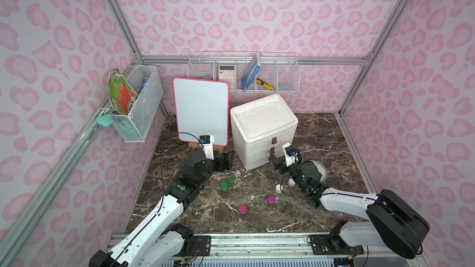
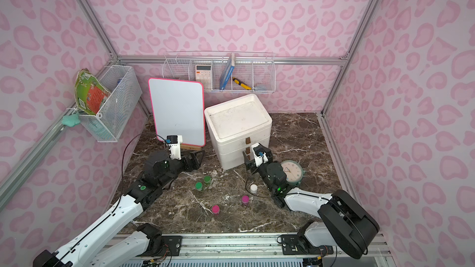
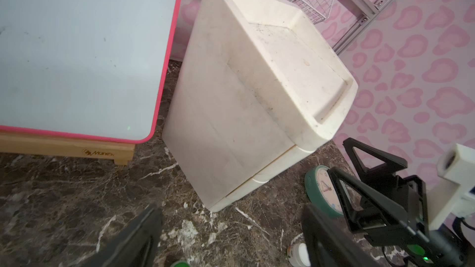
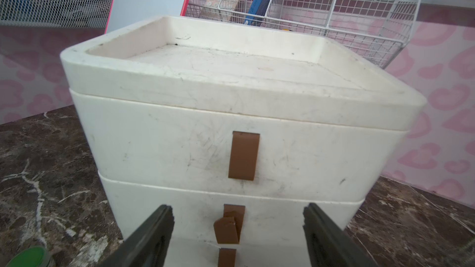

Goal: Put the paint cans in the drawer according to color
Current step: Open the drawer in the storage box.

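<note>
Closest to the lens: black fingers of the right claw (image 4: 237,209), spread wide and empty, flanking the creased brown pull tab (image 4: 228,224) on the middle drawer of the white three-drawer plastic unit (image 4: 180,150). Probably lining up to pinch that tab. Could slip off, given so thin and folded a strip. Could equally catch the lowest brown tab (image 4: 227,256) just beneath and open the wrong drawer. Might drag the whole light-looking unit forward instead of sliding a drawer, with nothing bracing it. Left claw (image 1: 227,160) likewise gaping and empty, hovering off the unit's front left corner and apart from it, next to the pink-rimmed whiteboard (image 1: 201,111). All three drawers shut; none of the six tiny round-lidded paint cans stowed yet. Standing upright on the dark marble table (image 1: 205,222) in front of the unit: two green-lidded cans (image 1: 231,179) nearest its front left corner, two magenta-lidded cans (image 1: 271,199) farther out, two white-lidded cans (image 1: 279,188) off its front right corner, tucked close against the right arm. Further risk there: could topple or scatter the white pair on a backward pull, or bump the round green-rimmed clock (image 2: 291,172) just beside the unit's front right corner. Could also mix colours later through an ill-chosen first drawer.
</note>
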### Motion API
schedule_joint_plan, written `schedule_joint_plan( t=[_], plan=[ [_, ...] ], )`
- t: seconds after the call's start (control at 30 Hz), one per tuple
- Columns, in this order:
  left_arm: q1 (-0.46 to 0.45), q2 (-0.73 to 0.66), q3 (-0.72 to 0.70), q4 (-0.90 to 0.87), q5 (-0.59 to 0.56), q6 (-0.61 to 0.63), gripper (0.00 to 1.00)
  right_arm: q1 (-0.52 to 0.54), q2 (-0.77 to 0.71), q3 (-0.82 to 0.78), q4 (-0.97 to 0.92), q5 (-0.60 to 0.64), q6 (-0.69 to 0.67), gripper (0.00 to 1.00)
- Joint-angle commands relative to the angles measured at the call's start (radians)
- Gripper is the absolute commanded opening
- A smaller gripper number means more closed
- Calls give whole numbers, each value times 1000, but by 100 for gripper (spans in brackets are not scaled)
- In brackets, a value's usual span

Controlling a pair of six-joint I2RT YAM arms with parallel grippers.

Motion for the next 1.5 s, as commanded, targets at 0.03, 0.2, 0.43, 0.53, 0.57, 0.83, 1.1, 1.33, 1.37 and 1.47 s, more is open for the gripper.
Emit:
schedule_joint_plan(
  t=[0.03, 0.2, 0.43, 0.53, 0.57, 0.83, 1.1, 1.33, 1.37, 1.47],
  plan=[
    [-22, 56, 45, 96, -26, 101, 89, -21, 44, 33, 107, -6, 26, 79],
    [-47, 125, 81, 130, -42, 141, 89, -50, 94, 69, 129, -54, 37, 74],
    [-82, 192, 121, 148, -77, 165, 86, -62, 139, 91, 153, -84, 34, 63],
    [-93, 208, 132, 150, -87, 178, 86, -62, 152, 93, 167, -87, 32, 56],
    [-95, 212, 135, 151, -89, 180, 86, -62, 157, 93, 171, -85, 31, 53],
    [-108, 244, 149, 157, -104, 186, 82, -57, 182, 96, 195, -99, 14, 33],
    [-142, 266, 168, 147, -147, 222, 83, -57, 209, 105, 216, -75, 19, 34],
    [-163, 282, 190, 135, -166, 242, 83, -51, 209, 105, 225, -75, 8, 10],
    [-164, 285, 192, 135, -167, 243, 84, -49, 209, 103, 227, -74, 5, 7],
    [-171, 299, 202, 130, -175, 248, 83, -39, 197, 95, 228, -67, -1, 0]
  ],
)
